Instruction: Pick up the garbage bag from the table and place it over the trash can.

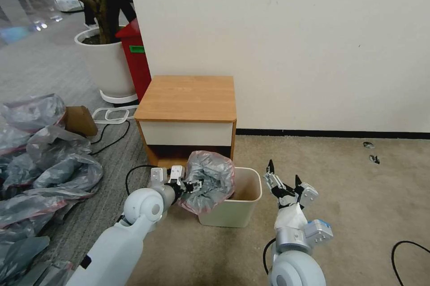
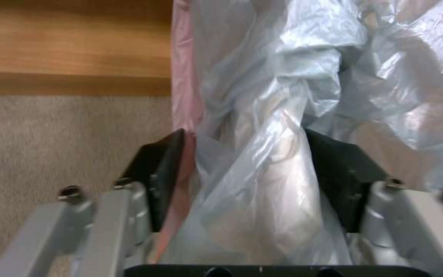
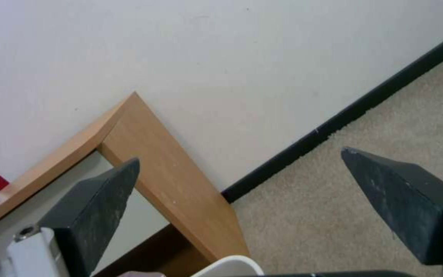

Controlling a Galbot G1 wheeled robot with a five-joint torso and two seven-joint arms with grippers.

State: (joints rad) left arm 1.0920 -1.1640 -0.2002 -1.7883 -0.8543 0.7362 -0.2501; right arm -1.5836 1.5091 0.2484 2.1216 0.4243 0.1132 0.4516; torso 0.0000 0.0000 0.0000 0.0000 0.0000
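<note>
Down on the carpet in front of the table (image 1: 186, 97), from the head camera, the trash can (image 1: 237, 207) sits just below the open lower shelf, and the garbage bag (image 1: 210, 180) is bunched up over its left rim, puffed and crumpled, part of it hanging down the outside with a pinkish edge showing. The left gripper (image 1: 193, 186) is right at that bag, reaching in from the bin's left side, buried in the plastic. The right gripper (image 1: 283, 177) hovers just beside the bin's right rim, tips pointing up and spread apart, holding nothing. A heap of grey bags (image 1: 40, 160) lies well off to the left, a red bin (image 1: 134, 57) and a white plant pot (image 1: 107, 64) behind the table.

Over to the left wrist: the two black fingers (image 2: 162, 173) are still apart, closing on a thick twisted fold of the garbage bag (image 2: 262, 154), pink rim strip running along one finger, the table's (image 2: 73, 46) wood and carpet beyond. How much of the film they truly grip is hard to judge.

Right wrist now: the dark pads (image 3: 98, 207) stand wide apart, wall and table (image 3: 175, 181) side between them, a sliver of the trash can (image 3: 229, 267) rim at the edge.
</note>
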